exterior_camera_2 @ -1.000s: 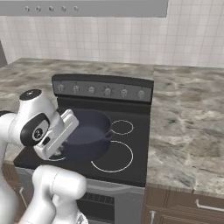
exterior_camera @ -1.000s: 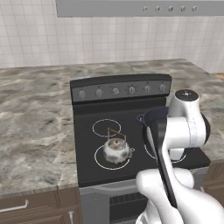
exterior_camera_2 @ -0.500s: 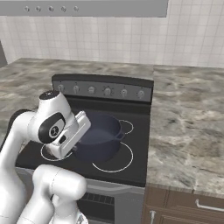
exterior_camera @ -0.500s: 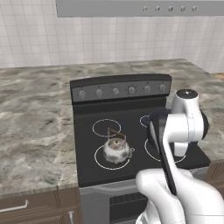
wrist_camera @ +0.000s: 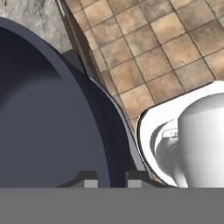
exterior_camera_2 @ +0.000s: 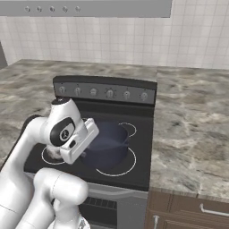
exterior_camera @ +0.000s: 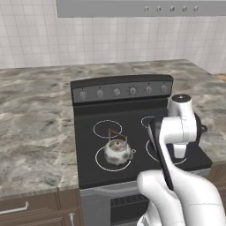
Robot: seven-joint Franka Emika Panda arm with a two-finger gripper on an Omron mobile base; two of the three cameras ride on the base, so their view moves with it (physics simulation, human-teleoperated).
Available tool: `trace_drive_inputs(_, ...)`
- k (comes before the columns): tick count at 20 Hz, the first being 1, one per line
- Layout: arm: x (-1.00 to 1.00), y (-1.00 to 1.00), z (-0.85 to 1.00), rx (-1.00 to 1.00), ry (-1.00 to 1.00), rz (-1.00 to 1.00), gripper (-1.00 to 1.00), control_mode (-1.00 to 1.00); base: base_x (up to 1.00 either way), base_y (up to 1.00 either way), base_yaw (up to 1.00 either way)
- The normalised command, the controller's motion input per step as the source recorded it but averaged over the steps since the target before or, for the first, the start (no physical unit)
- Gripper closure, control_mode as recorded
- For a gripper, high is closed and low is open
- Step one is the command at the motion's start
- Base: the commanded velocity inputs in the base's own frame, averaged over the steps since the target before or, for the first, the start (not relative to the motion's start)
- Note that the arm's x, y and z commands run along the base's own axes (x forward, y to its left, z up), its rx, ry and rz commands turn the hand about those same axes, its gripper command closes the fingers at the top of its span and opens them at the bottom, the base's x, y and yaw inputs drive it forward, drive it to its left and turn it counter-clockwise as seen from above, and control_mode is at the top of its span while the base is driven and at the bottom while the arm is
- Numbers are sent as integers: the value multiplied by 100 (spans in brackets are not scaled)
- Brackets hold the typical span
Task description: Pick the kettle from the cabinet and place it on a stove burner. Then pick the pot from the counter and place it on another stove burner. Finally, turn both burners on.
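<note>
Nearest the hand camera, the gripper (wrist_camera: 109, 177) is seen closed narrowly on the rim of the pot (wrist_camera: 48, 113) — 1 finger inside the wall, 1 outside — so the pot is judged to be held. In the right base view the pot (exterior_camera_2: 107, 141) is carried low over the front right burner (exterior_camera_2: 117, 163) of the stove (exterior_camera_2: 138, 167); whether it already rests on the glass cannot be told. The kettle (exterior_camera: 117, 150) is set on the front left burner (exterior_camera: 114, 158), upright, its brown handle arched above it and well apart from the pot.

Progress is judged as follows: step 1 is done, step 2 is close to its end, with release of the pot left, and the turning on of 2 burners is not yet begun. No ring is seen glowing.

Counted: 1 kettle, 1 pot, 4 burner rings, and 6 knobs (exterior_camera_2: 110, 93) along the back panel, beyond which the counter (exterior_camera_2: 192, 120) and tiled wall (exterior_camera: 110, 39) lie.
</note>
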Motion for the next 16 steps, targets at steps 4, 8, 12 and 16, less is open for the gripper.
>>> trace_drive_inputs(4,15,-16,-27,-3,0,0,100,-100,0,0,0)
trace_drive_inputs(8,20,-15,-25,-1,0,0,100,-100,0,0,0)
trace_drive_inputs(12,22,-12,-22,0,0,0,100,-100,0,0,0)
trace_drive_inputs(16,26,-2,-13,0,0,0,100,-100,0,0,0)
